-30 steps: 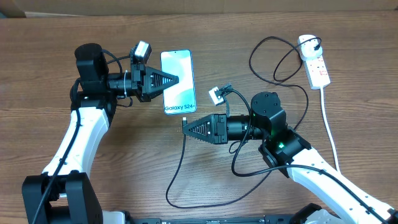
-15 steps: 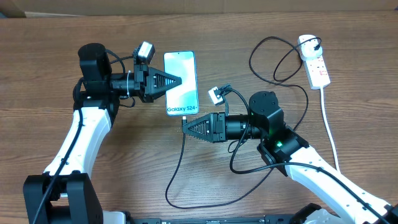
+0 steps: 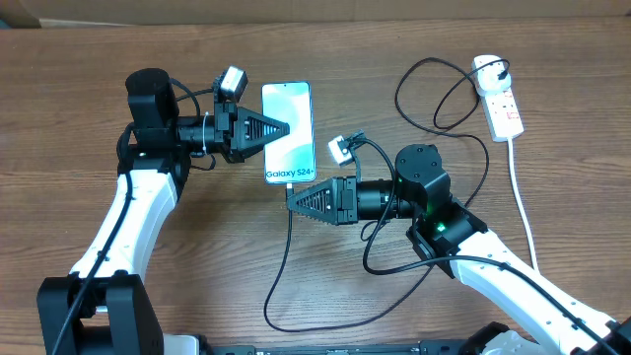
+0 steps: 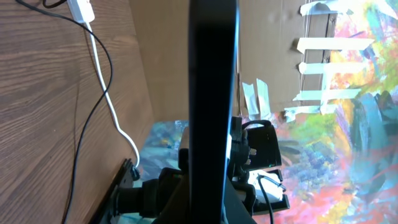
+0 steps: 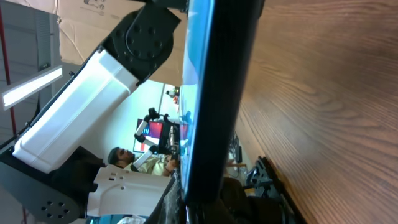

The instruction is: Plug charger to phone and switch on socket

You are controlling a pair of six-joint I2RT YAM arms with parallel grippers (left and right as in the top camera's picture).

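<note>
The phone (image 3: 288, 118), screen up and light blue, is held at its left edge by my left gripper (image 3: 284, 126), which is shut on it. The left wrist view shows it as a dark edge-on bar (image 4: 211, 93). Just below the phone's bottom edge, my right gripper (image 3: 290, 195) is shut on the charger's connector tip. The charger cable (image 3: 281, 266) drops from there, loops along the front and runs up to its plug (image 3: 490, 69) in the white socket (image 3: 503, 104) at the far right. In the right wrist view the phone's edge (image 5: 224, 93) fills the space right at the jaws.
A thick white cord (image 3: 523, 197) runs from the socket toward the front right; it also shows in the left wrist view (image 4: 106, 93). Slack black cable forms a loop (image 3: 434, 94) left of the socket. Cardboard (image 3: 296, 8) lines the table's far edge.
My left gripper has carried the phone slightly to the right. My right gripper with the connector has crept left and closer to the phone's bottom edge.
</note>
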